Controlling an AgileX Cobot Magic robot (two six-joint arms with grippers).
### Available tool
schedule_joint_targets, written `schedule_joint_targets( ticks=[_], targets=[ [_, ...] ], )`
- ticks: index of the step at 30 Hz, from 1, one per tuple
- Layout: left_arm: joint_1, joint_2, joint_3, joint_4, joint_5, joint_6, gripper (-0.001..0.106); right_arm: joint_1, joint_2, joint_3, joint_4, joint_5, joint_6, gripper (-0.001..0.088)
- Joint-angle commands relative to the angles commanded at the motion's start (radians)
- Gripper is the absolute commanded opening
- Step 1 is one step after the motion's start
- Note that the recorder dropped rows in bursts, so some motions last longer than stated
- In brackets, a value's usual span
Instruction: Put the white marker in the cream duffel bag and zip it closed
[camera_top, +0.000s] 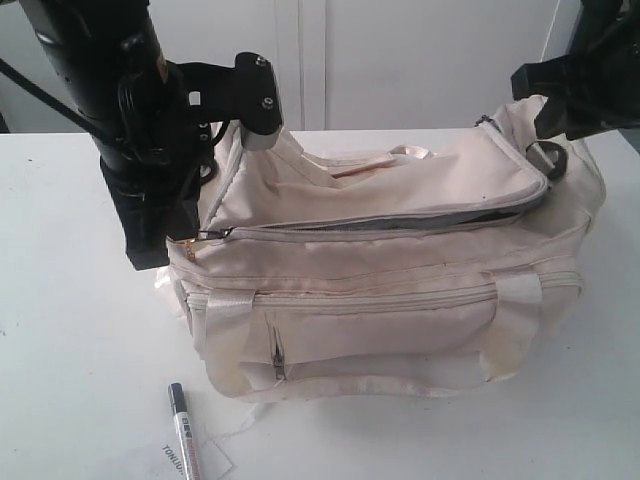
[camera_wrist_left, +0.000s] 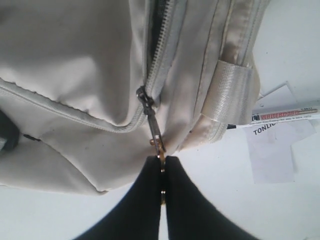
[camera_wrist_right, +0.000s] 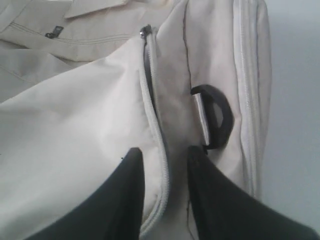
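The cream duffel bag (camera_top: 400, 260) lies on the white table, its top zipper (camera_top: 400, 218) gaping slightly along most of its length. The slider (camera_wrist_left: 145, 97) sits at the bag's left end. My left gripper (camera_wrist_left: 162, 159) is shut on the gold ring of the zipper pull (camera_wrist_left: 159, 145). At the bag's right end, my right gripper (camera_wrist_right: 165, 152) stands open, its fingers astride the zipper seam (camera_wrist_right: 159, 150) and clear of the fabric. The white marker (camera_top: 184, 432) with its black cap lies on the table in front of the bag, apart from both grippers; the left wrist view shows the marker (camera_wrist_left: 285, 115) too.
A flat white paper tag (camera_top: 205, 462) lies under the marker near the table's front edge. A black buckle (camera_wrist_right: 217, 117) hangs on the bag's right end beside my right gripper. The left arm (camera_top: 130, 120) towers over the bag's left end. A white wall stands behind.
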Motion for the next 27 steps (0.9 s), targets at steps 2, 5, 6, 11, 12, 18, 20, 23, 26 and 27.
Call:
schedule_joint_targets(
  ticks=[2, 5, 6, 11, 12, 18, 20, 23, 26, 27],
  targets=[
    [0.0, 0.0, 0.0, 0.0, 0.0, 0.002, 0.0, 0.0, 0.005, 0.0, 0.198, 0.028, -0.227, 0.0298],
    [0.0, 0.0, 0.0, 0.0, 0.0, 0.002, 0.0, 0.0, 0.01, 0.0, 0.356, 0.089, -0.515, 0.0298],
    [0.0, 0.0, 0.0, 0.0, 0.0, 0.002, 0.0, 0.0, 0.012, 0.0, 0.371, 0.133, -0.598, 0.0298],
    [0.0, 0.0, 0.0, 0.0, 0.0, 0.002, 0.0, 0.0, 0.012, 0.0, 0.399, 0.222, -0.713, 0.0298],
    [0.0, 0.0, 0.0, 0.0, 0.0, 0.002, 0.0, 0.0, 0.013, 0.002, 0.408, 0.222, -0.723, 0.0298],
    [0.0, 0.0, 0.0, 0.0, -0.002, 0.002, 0.0, 0.063, 0.03, 0.003, 0.429, 0.264, -0.94, 0.0372],
    [0.0, 0.0, 0.0, 0.0, -0.002, 0.002, 0.0, 0.088, 0.043, 0.003, 0.429, 0.265, -0.969, 0.0445],
    [0.0, 0.0, 0.0, 0.0, -0.002, 0.002, 0.0, 0.123, 0.059, 0.003, 0.429, 0.263, -1.082, 0.0538],
    [0.0, 0.0, 0.0, 0.0, -0.004, 0.002, 0.0, 0.152, 0.074, 0.003, 0.429, 0.254, -1.169, 0.055],
    [0.0, 0.0, 0.0, 0.0, -0.004, 0.002, 0.0, 0.161, 0.078, 0.003, 0.429, 0.25, -1.186, 0.055]
  ],
)
